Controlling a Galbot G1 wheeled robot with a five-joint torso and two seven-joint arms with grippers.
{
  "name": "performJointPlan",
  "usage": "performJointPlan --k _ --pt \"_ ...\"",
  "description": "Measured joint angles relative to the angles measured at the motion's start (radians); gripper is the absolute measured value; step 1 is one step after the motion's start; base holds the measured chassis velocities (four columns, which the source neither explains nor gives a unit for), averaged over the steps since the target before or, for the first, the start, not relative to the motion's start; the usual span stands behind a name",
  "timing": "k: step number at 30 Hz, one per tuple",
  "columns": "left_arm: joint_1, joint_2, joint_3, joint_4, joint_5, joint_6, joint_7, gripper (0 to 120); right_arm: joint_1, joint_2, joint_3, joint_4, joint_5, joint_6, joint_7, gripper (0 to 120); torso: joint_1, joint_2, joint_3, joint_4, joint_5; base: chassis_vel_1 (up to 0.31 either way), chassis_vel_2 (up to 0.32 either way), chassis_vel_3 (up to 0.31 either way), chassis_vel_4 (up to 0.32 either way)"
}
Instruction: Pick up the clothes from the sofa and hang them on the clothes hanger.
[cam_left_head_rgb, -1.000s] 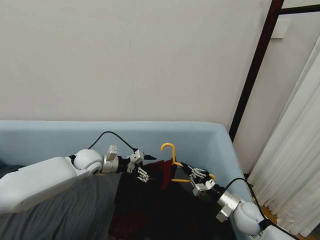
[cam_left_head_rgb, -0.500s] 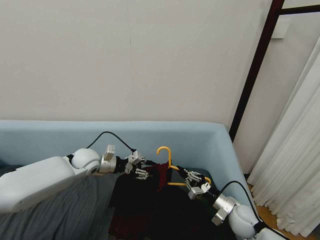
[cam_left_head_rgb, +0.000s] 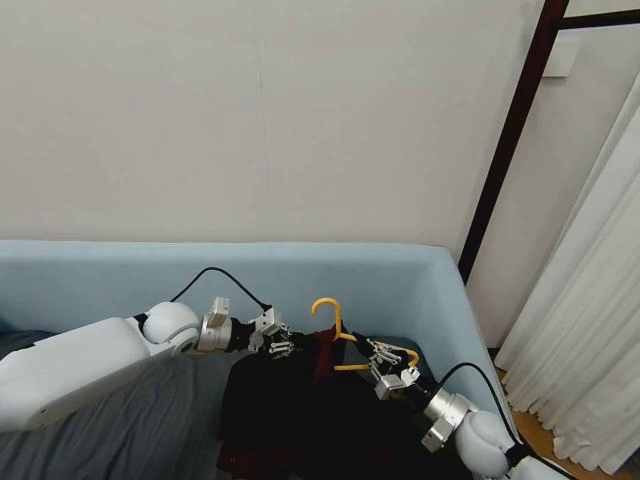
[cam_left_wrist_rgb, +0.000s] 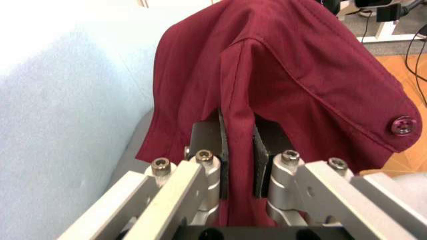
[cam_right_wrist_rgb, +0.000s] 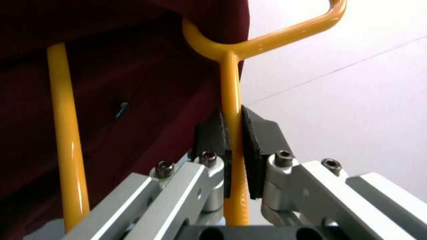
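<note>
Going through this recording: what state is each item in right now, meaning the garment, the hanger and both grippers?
Dark red cloth shirt: draped over part of the hanger, one fold pinched.
Yellow plastic hanger: gripped by one bar, hook free and on no rail.
Left gripper: shut on the shirt fold.
Right gripper: shut on the hanger bar.

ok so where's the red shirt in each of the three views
Head view: red shirt lower centre, on the sofa, between left gripper and right gripper.
Left wrist view: close up, a fold pinched by the left gripper.
Right wrist view: dark cloth behind the yellow hanger that the right gripper clamps.
Shared landmark: the yellow hanger, head and right wrist; the sofa, head and left wrist.
</note>
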Motion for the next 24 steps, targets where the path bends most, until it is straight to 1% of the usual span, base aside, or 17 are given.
performJointPlan --k 5,7,9,11,12,13,14,15,17,18,19,21,23,24 --pt "0.020 0.010 -0.018 -0.002 0.004 -0.005 0.003 8 0.006 0.000 -0.010 0.002 0.012 -0.005 -0.009 5 0.000 0.000 0.000 0.0001 0.0000 0.000 0.000 0.000 0.000" --pt "0.033 0.016 -0.031 -0.002 0.010 -0.007 0.009 8 0.007 -0.002 -0.011 0.007 0.027 -0.002 -0.044 5 0.000 0.000 0.000 0.0002 0.0001 0.000 0.000 0.000 0.000" --pt "0.049 0.021 -0.055 0.013 0.025 -0.011 0.027 8 0.004 -0.013 -0.003 0.020 0.068 0.000 -0.088 16 0.000 0.000 0.000 0.0003 -0.0002 0.000 0.000 0.000 0.000" --pt "0.051 0.021 -0.059 0.017 0.029 -0.013 0.035 8 0.003 -0.014 -0.004 0.026 0.081 -0.002 -0.094 19 0.000 0.000 0.000 0.0002 -0.0002 0.000 0.000 0.000 0.000" --pt "0.051 0.019 -0.065 0.028 0.037 -0.020 0.054 8 0.001 -0.018 -0.005 0.040 0.112 -0.009 -0.100 23 0.000 0.000 0.000 0.0002 0.0000 0.000 0.000 0.000 0.000" --pt "0.050 0.019 -0.066 0.033 0.041 -0.022 0.058 8 0.000 -0.020 -0.005 0.045 0.124 -0.013 -0.102 25 0.000 0.000 0.000 0.0002 0.0000 0.000 0.000 0.000 0.000" --pt "0.048 0.017 -0.067 0.044 0.049 -0.027 0.071 8 -0.006 -0.026 -0.006 0.061 0.169 -0.030 -0.114 30 0.000 0.000 0.000 0.0002 0.0001 0.000 0.000 0.000 0.000" --pt "0.045 0.012 -0.070 0.059 0.059 -0.035 0.082 8 -0.020 -0.038 -0.006 0.086 0.243 -0.054 -0.129 39 0.000 0.000 0.000 0.0003 -0.0001 0.000 0.000 0.000 0.000" --pt "0.044 0.011 -0.072 0.062 0.061 -0.036 0.083 8 -0.024 -0.040 -0.005 0.092 0.260 -0.057 -0.131 40 0.000 0.000 0.000 0.0003 -0.0001 0.000 0.000 0.000 0.000" --pt "0.043 0.006 -0.077 0.070 0.063 -0.037 0.084 8 -0.038 -0.049 -0.003 0.109 0.308 -0.070 -0.137 45 0.000 0.000 0.000 0.0002 0.0001 0.000 0.000 0.000 0.000" --pt "0.042 0.005 -0.078 0.074 0.064 -0.038 0.085 8 -0.042 -0.051 -0.003 0.113 0.322 -0.073 -0.137 47 0.000 0.000 0.000 0.0002 0.0001 0.000 0.000 0.000 0.000" --pt "0.027 -0.009 -0.082 0.111 0.071 -0.046 0.090 8 -0.079 -0.070 0.018 0.160 0.413 -0.098 -0.143 58 0.000 0.000 0.000 -0.0001 -0.0001 0.000 0.000 0.000 0.000" --pt "0.026 -0.009 -0.082 0.114 0.071 -0.047 0.090 8 -0.082 -0.070 0.020 0.163 0.417 -0.099 -0.143 61 0.000 0.000 0.000 0.0000 0.0000 0.000 0.000 0.000 0.000" --pt "0.018 -0.015 -0.081 0.136 0.077 -0.054 0.093 8 -0.109 -0.073 0.043 0.190 0.459 -0.111 -0.147 67 0.000 0.000 0.000 0.0000 0.0001 0.000 0.000 0.000 0.000"
